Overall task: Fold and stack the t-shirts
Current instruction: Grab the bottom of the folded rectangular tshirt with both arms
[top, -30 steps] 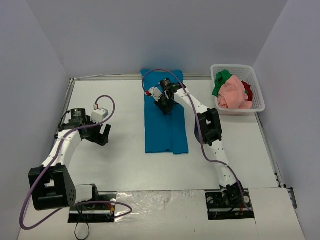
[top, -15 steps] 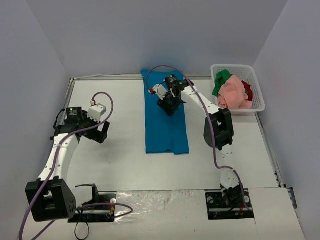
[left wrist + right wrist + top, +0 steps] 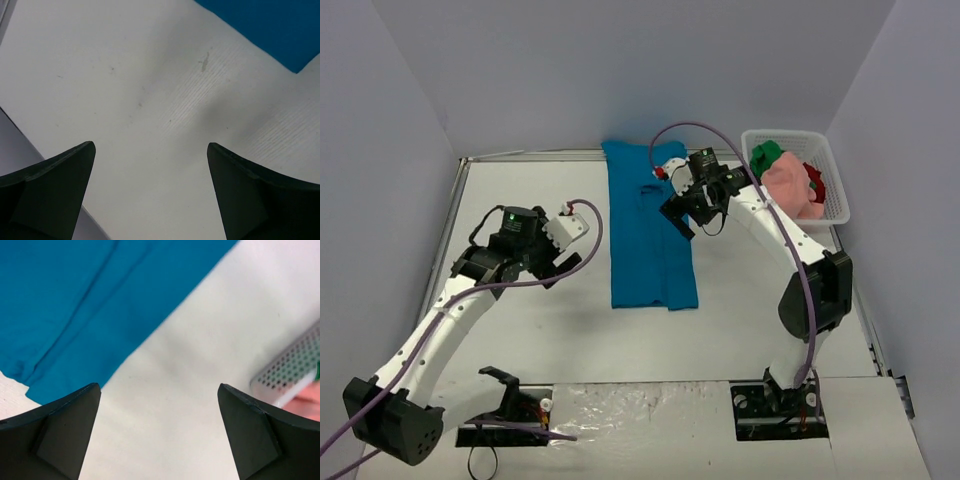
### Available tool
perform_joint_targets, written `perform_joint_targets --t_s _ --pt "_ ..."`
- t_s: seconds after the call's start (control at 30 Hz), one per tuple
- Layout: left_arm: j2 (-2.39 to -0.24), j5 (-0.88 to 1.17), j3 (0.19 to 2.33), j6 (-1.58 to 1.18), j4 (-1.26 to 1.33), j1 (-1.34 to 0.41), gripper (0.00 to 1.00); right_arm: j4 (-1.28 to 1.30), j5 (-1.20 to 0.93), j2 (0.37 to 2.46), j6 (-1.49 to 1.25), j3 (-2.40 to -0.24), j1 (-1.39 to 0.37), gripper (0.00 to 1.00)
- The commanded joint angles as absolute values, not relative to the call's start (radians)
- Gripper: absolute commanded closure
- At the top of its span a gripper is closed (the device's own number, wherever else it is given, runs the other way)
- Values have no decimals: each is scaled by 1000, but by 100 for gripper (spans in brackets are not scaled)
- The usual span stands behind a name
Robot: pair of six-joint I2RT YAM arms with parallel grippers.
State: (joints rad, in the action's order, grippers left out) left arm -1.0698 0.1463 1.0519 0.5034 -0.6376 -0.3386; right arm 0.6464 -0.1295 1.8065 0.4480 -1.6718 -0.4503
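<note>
Though near right gripper (image 3: 157, 389), mesh basket (image 3: 287, 378) apart.

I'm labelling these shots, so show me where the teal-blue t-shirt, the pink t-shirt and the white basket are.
teal-blue t-shirt (image 3: 645, 250), top view, middle of the flat cloth.
pink t-shirt (image 3: 788, 185), top view, middle of its bunched cloth.
white basket (image 3: 825, 219), top view, near wall.

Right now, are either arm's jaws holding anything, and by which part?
Nothing. The left gripper and right gripper show open, empty jaws; the teal-blue t-shirt lies free.
</note>
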Motion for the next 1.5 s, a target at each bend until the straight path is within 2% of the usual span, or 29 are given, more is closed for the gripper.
perform_joint_targets --t_s 0.0,0.07,0.17,0.2,0.37,0.53,0.6,0.7,1.1,1.33,1.47 --pt "-1110 107 1103 514 -696 -393 6 580 25 1688 335 -1594 -399 0" --pt "-1130 146 1112 509 -696 -422 6 597 -153 1660 247 -1551 -344 0" --pt "-1160 190 1109 505 -672 -485 6 689 -399 1684 267 -1525 -241 0" --pt "-1173 210 1108 503 -664 -508 6 725 -416 1689 290 -1516 -235 0" --pt "-1192 187 1068 543 -601 -630 4 698 -413 1570 367 -1370 -224 3" --pt "-1252 152 1043 546 -529 -750 0 618 -269 1425 368 -1229 -207 4" --pt "-1293 126 1039 557 -515 -796 7 615 -259 1396 368 -1206 -192 7" --pt "-1325 74 1016 592 -477 -865 10 614 -282 1356 371 -1186 -158 9" --pt "-1385 86 911 623 -367 -888 15 612 -339 1364 376 -1170 -95 11" --pt "-1439 113 928 620 -351 -888 23 614 -342 1374 382 -1161 -94 11" --pt "-1463 121 943 626 -359 -888 24 612 -350 1377 382 -1160 -95 11"
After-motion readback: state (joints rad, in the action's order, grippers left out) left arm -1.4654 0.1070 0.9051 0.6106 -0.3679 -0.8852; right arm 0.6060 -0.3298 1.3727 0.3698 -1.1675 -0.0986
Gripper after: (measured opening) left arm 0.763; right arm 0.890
